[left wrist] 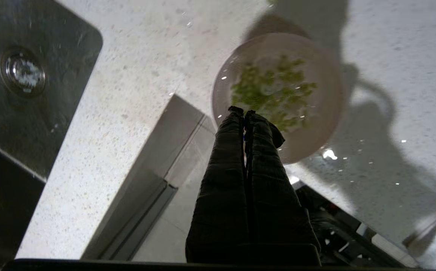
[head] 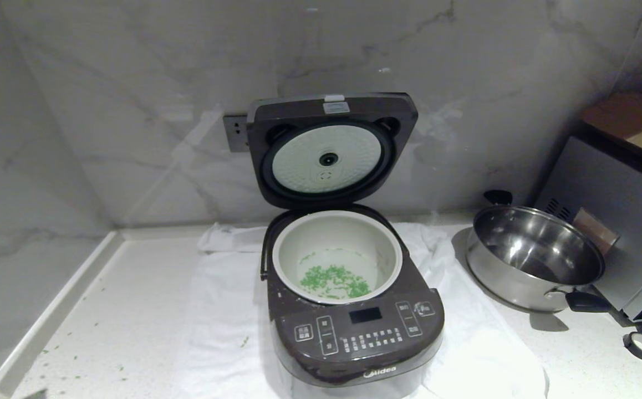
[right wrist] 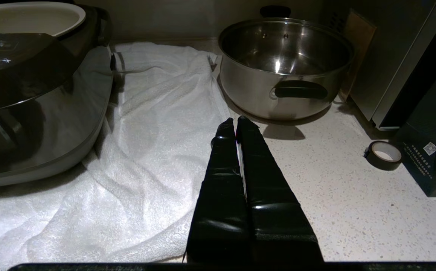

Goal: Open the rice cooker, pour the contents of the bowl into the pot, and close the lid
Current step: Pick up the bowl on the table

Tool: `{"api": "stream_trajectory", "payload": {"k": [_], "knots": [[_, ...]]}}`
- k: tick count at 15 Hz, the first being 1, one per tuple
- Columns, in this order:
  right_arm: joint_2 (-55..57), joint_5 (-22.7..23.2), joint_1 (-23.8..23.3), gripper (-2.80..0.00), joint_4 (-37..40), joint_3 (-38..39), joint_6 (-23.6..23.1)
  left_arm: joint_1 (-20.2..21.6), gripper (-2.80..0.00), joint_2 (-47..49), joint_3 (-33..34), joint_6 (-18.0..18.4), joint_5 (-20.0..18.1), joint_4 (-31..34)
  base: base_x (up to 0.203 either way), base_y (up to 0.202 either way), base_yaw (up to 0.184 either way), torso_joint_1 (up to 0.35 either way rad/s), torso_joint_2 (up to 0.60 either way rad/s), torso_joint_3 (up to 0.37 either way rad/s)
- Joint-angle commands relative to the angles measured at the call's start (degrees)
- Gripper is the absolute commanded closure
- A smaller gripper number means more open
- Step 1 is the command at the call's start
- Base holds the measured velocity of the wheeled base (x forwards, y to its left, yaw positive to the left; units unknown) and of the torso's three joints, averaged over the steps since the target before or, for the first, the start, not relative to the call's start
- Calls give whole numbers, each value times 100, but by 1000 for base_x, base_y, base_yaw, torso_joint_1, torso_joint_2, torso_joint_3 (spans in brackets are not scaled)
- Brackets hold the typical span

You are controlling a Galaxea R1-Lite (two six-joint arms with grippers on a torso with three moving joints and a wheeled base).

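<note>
Starting on the left: the left pincer [left wrist: 243, 111] has its fingers pressed together, and it's hanging over the speckled tabletop [left wrist: 135, 56] off to the side, near a steel sink [left wrist: 29, 86]. The bowl [left wrist: 323, 113] is right past the fingertips, with the tips overlapping its near rim in the left wrist view; can't tell if they actually touch it. There are green chopped contents [left wrist: 274, 90] in the bowl.

Moving to the middle, the rice cooker [head: 354, 332] stands on a white towel [head: 221, 310] with the lid [head: 329, 147] swung up against the marble wall, pale inner plate facing out. The pot [head: 336, 257] sits inside the cooker body, and there's a scatter of green bits on its bottom too.

On the right, the right pincer [right wrist: 236, 122] is closed and empty, high over the tabletop at the towel's edge, between the cooker and a shiny steel pan [head: 534, 257]. A roll of tape [right wrist: 383, 154] lies further right, near a grey metal oven box [head: 615, 221].
</note>
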Motion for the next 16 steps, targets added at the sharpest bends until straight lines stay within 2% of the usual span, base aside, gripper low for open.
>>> {"api": "stream_trajectory", "payload": {"k": [1,3,6,7,8,10,11,14,16], "knots": [[5,3,6,0,-4,-1,-2,519,0,306,-53,202,20,26,0,0,0,0,0,0],[3,3,5,0,-4,-1,-2,751,0,306,-102,309,173,20,0,0,0,0,0,0],[5,3,0,0,-2,-1,-2,892,0,849,-91,242,198,2,0,0,0,0,0,0],[5,3,6,0,-4,-1,-2,1078,-280,980,-106,222,198,-3,0,0,0,0,0,0],[5,3,6,0,5,-1,-2,1250,-280,1067,-141,230,181,-5,0,0,0,0,0,0],[5,3,-2,0,-4,-1,-2,1268,-280,1163,-36,261,145,19,0,0,0,0,0,0],[5,3,6,0,-4,-1,-2,1119,-280,1103,171,266,133,21,0,0,0,0,0,0],[-2,3,3,0,1,-1,-2,334,-280,936,553,138,109,-17,0,0,0,0,0,0],[5,3,4,0,-4,-1,-2,-164,-280,1190,555,-404,102,-209,0,0,0,0,0,0]]}}
